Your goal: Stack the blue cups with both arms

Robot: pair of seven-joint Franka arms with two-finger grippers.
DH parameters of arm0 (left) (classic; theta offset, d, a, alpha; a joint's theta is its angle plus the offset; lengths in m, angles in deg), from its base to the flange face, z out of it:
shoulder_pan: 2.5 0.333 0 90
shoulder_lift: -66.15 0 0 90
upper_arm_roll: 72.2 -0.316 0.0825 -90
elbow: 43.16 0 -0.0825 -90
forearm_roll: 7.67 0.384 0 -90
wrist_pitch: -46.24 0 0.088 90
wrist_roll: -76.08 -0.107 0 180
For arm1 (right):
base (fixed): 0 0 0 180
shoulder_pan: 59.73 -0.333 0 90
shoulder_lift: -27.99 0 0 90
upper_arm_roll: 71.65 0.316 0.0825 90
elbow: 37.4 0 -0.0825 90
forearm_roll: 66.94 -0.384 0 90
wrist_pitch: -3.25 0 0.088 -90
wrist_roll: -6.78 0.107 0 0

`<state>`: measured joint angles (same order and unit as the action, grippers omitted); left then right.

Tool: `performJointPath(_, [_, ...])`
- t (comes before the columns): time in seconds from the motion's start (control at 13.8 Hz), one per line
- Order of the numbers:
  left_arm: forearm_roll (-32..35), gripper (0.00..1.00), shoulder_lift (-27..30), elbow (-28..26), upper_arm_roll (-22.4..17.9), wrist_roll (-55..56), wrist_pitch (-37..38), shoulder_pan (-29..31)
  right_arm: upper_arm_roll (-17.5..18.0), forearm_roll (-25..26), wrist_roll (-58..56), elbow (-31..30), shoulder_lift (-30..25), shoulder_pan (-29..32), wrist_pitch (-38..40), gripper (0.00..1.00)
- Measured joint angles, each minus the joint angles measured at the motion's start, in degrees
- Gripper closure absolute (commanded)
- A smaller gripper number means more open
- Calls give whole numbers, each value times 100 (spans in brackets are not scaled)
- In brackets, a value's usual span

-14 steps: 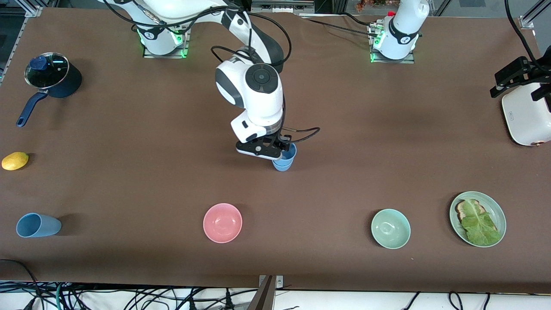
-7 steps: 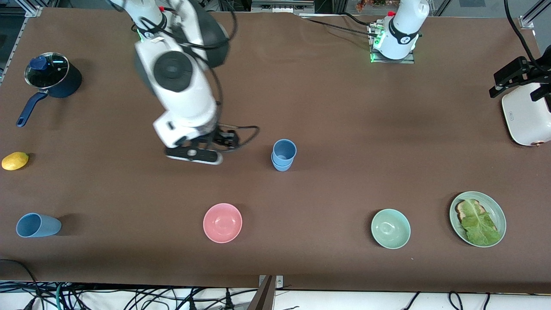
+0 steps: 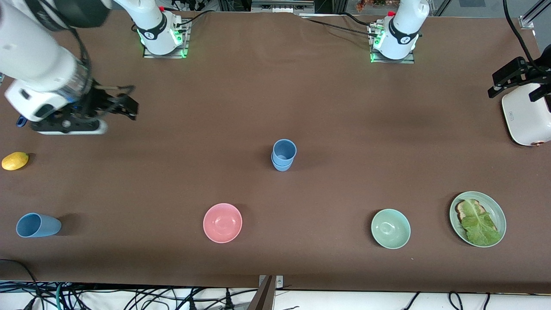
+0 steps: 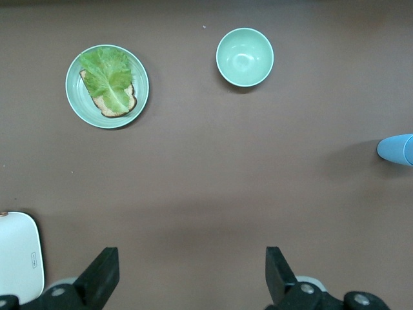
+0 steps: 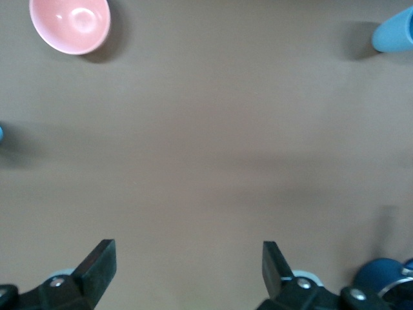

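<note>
Two blue cups (image 3: 284, 155) stand nested in one stack at the middle of the table, with nothing touching them; the stack also shows at the rim of the left wrist view (image 4: 395, 149). A third blue cup (image 3: 38, 225) (image 5: 393, 32) stands upright near the front edge at the right arm's end. My right gripper (image 3: 66, 125) (image 5: 187, 271) hangs open and empty over that end of the table, well away from the stack. My left gripper (image 3: 514, 86) (image 4: 190, 278) waits high over the white appliance, open and empty.
A pink bowl (image 3: 222, 222) and a pale green bowl (image 3: 390, 228) sit nearer the front camera than the stack. Beside the green bowl is a plate with toast and lettuce (image 3: 501, 224). A white appliance (image 3: 527, 120), a lemon (image 3: 15, 160) and a dark blue pot (image 5: 381, 278) lie at the table's ends.
My right gripper let go of the upper cup, leaving it nested in the lower one, then swung away toward the right arm's end of the table. The left arm has not moved.
</note>
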<state>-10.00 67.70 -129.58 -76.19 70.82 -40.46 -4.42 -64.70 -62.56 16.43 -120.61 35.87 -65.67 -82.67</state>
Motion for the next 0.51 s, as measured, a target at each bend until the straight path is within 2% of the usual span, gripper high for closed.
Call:
performJointPath(0.22, [0, 0, 0, 0, 2, 0, 22, 0, -308, -20, -481, -40, -207, 42, 205, 0])
performJointPath(0.51, [0, 0, 0, 0, 2, 0, 94, 0, -676, -437, -767, -55, -360, 45, 455, 0])
